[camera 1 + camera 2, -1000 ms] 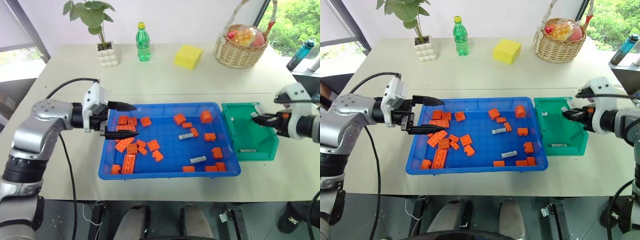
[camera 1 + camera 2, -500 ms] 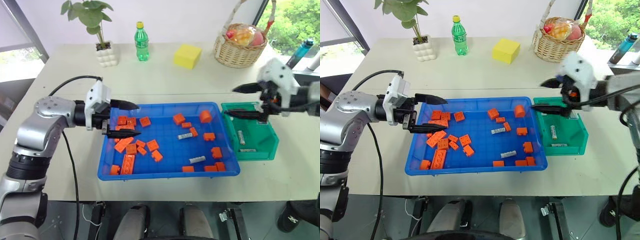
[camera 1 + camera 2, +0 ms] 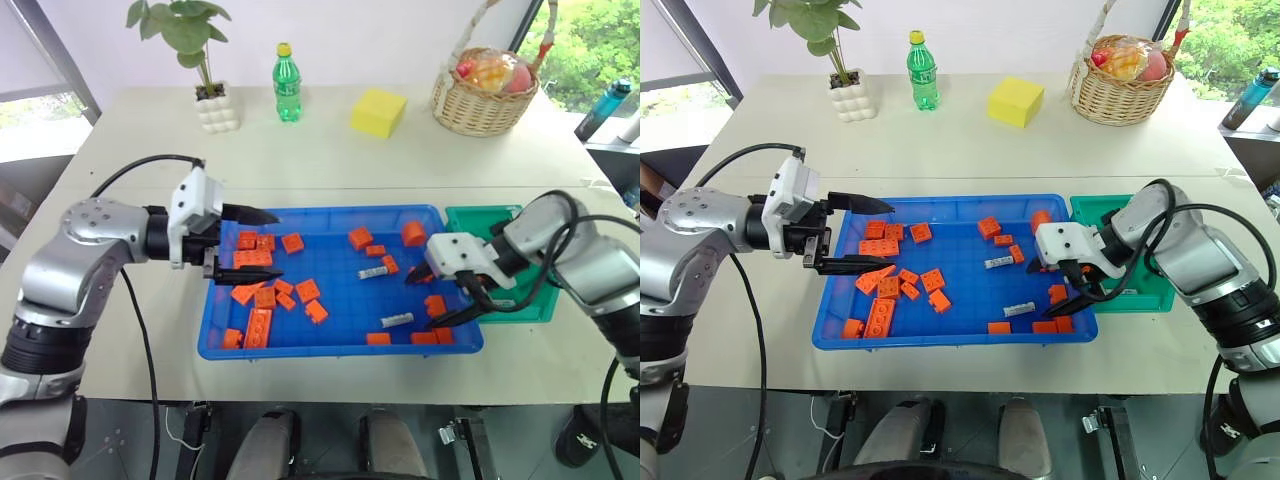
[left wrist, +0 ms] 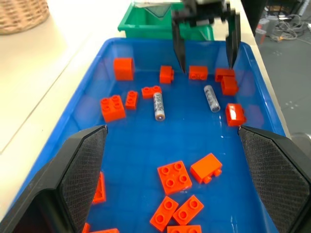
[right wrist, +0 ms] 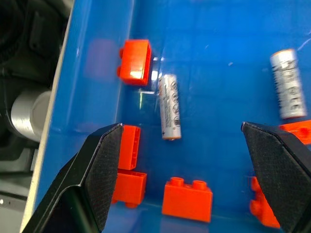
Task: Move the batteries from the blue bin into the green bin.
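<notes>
Now the right gripper, jaws wide and empty, hovers over the blue bin; nearest battery lies at eight o'clock, crosswise.

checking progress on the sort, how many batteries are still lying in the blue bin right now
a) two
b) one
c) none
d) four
a: two batteries lie in the blue bin, one nearer its far wall and one nearer its front wall, among the orange bricks.
</notes>
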`<move>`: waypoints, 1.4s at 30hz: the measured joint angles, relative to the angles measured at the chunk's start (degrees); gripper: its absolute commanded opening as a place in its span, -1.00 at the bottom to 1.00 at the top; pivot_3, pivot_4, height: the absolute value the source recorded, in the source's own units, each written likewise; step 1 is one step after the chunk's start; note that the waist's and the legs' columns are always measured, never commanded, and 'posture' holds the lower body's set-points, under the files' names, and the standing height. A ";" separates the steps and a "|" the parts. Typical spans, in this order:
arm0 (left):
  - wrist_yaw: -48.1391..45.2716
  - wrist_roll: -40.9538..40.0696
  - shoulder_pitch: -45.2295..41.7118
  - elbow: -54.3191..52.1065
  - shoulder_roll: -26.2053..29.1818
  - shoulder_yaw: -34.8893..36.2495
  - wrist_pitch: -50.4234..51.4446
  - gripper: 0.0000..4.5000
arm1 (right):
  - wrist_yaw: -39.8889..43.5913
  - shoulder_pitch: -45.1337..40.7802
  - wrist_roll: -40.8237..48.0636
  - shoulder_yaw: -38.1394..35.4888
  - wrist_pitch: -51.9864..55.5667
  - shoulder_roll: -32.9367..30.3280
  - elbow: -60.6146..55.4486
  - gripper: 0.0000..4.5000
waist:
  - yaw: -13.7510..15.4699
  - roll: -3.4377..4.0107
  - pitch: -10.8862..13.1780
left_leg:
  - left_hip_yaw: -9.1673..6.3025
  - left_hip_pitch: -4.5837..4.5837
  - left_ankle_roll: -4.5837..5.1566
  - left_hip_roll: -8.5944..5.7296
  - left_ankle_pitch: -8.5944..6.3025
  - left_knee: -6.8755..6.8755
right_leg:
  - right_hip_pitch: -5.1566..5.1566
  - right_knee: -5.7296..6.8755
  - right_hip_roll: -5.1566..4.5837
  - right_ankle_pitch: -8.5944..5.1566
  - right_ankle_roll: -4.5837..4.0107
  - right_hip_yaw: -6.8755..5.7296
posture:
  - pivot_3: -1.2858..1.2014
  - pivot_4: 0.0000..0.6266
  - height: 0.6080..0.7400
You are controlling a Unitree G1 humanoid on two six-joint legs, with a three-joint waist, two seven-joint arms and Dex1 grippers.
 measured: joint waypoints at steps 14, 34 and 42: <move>1.08 -0.69 -0.64 -0.74 0.65 0.28 0.87 1.00 | -5.58 4.24 -5.03 0.76 0.89 4.79 -1.77 0.56 | 0.13 -0.08 -0.05 | -0.08 0.02 0.00 -0.02 0.00 0.04 | 0.10 -0.01 0.01 0.00 0.00 -0.02 | 0.03 -0.52 0.89; 0.85 -0.45 -2.33 1.98 -0.66 -0.26 -0.52 1.00 | -16.26 0.10 11.78 -23.34 30.77 3.21 -11.06 -0.96 | 0.42 -0.10 -0.06 | -0.13 0.03 0.00 -0.04 0.00 0.01 | 0.15 -0.02 -0.01 0.00 0.00 -0.04 | 0.03 -0.52 0.89; 0.14 0.34 -2.59 4.15 -1.95 -1.33 -1.82 1.00 | -21.58 12.09 12.50 -35.28 34.31 -6.24 -7.01 -0.74 | 1.68 -0.10 -0.06 | -0.03 0.03 0.00 -0.09 0.00 0.01 | 0.19 -0.06 -0.05 0.00 -0.01 -0.01 | 0.03 -0.52 0.89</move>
